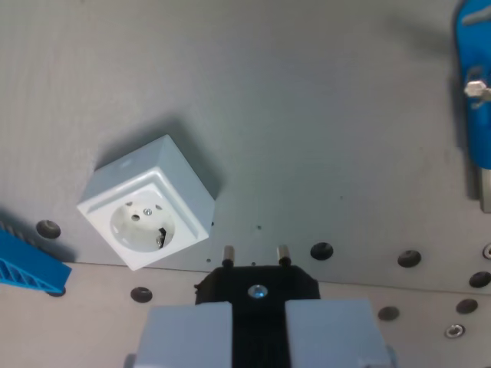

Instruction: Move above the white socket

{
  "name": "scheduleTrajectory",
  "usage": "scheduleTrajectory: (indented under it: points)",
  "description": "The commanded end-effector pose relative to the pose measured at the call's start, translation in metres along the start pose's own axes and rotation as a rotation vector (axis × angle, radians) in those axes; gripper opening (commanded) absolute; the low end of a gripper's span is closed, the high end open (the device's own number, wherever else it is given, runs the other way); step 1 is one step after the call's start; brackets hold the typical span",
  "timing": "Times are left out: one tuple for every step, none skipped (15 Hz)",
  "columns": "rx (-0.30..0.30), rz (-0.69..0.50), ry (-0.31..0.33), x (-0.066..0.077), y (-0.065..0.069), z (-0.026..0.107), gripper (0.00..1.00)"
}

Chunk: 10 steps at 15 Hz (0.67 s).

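Note:
The white socket [147, 203] is a square box with a round two-hole face, lying tilted on the grey table at the wrist view's left of centre. My gripper [258, 326] is at the bottom edge, shut on a black plug [258, 285]. The plug's two metal pins [255, 254] point up the picture. The grey fingers [186, 333] stand on either side of the plug. The socket lies to the wrist view's left of the pins and a little above them, apart from the plug.
A blue ribbed part [27, 264] sits at the left edge below the socket. A blue piece with a metal fitting [474, 84] stands at the top right edge. The table [307, 115] has screw holes [321, 251] in a row across the lower part.

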State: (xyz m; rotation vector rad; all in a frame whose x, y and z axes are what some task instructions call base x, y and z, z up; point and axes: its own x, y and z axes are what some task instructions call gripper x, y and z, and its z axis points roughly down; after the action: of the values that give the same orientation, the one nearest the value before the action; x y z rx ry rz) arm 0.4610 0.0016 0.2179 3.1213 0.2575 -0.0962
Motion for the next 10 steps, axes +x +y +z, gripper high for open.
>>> scheduleTrajectory:
  points:
    - [-0.063, -0.244, 0.149, -0.019, -0.009, 0.009, 0.0]
    - [-0.065, -0.266, 0.148, -0.022, -0.011, 0.014, 0.0]
    - [-0.068, -0.285, 0.145, -0.025, -0.014, 0.019, 0.0]
    - [-0.069, -0.3, 0.14, -0.027, -0.017, 0.024, 0.0]
    - [-0.07, -0.32, 0.138, -0.03, -0.02, 0.029, 0.0]
    - [-0.073, -0.335, 0.137, -0.033, -0.023, 0.034, 0.0]
    - [-0.074, -0.35, 0.137, -0.035, -0.026, 0.039, 0.0]
    - [-0.076, -0.367, 0.132, -0.038, -0.029, 0.044, 0.0]
    - [-0.078, -0.377, 0.128, -0.04, -0.032, 0.049, 0.0]
    - [-0.078, -0.39, 0.124, -0.042, -0.035, 0.054, 0.0]
